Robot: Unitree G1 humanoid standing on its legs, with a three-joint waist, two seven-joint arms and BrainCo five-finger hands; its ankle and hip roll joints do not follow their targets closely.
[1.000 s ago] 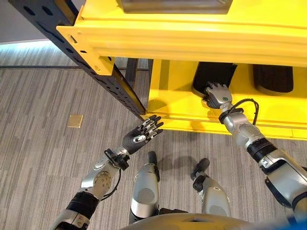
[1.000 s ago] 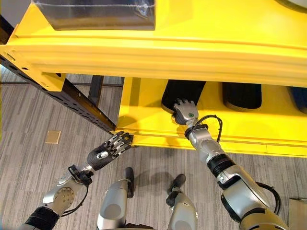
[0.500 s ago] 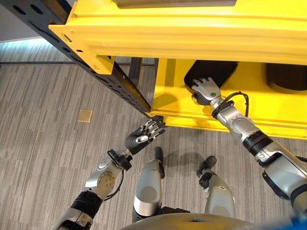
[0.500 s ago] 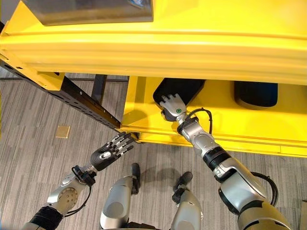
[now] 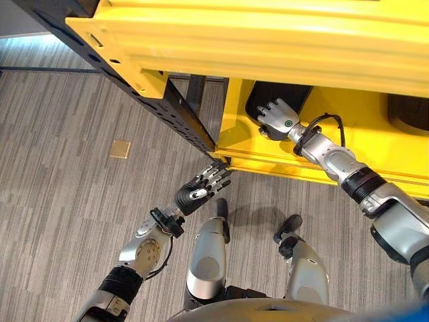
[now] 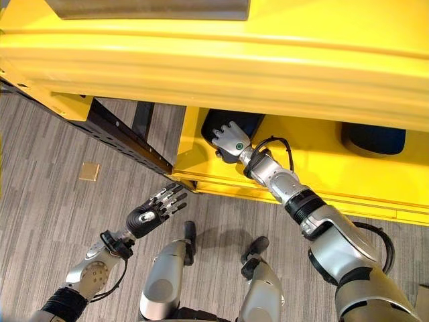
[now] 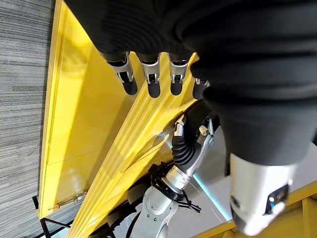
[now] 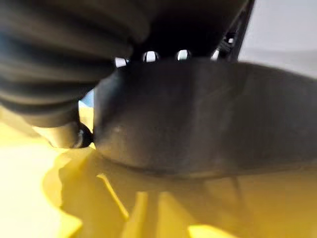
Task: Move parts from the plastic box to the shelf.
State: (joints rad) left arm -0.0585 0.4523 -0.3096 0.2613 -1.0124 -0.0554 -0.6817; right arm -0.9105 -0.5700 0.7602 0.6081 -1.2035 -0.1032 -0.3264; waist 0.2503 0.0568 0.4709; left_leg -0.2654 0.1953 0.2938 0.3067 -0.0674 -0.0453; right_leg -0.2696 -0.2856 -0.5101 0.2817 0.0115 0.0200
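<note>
Right hand (image 6: 230, 139) grips the dark part (image 5: 276, 96) at upper centre, fingers curled over its near edge on the yellow shelf (image 5: 348, 121), close under the beam above. A 2nd dark part (image 6: 373, 139) lies well apart at right; left hand (image 5: 200, 189) hangs relaxed, holding nothing, over open floor (image 5: 60, 181).

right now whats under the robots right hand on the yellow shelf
A black part lying on the yellow shelf; the right hand rests on top. Its far end is hidden under the upper beam.

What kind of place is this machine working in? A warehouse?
Probably a storeroom or test workshop. A heavy yellow metal shelf on a dark perforated steel upright holds a black moulded part under the right hand, above grey striped carpet, which suggests indoors rather than a full warehouse.
</note>
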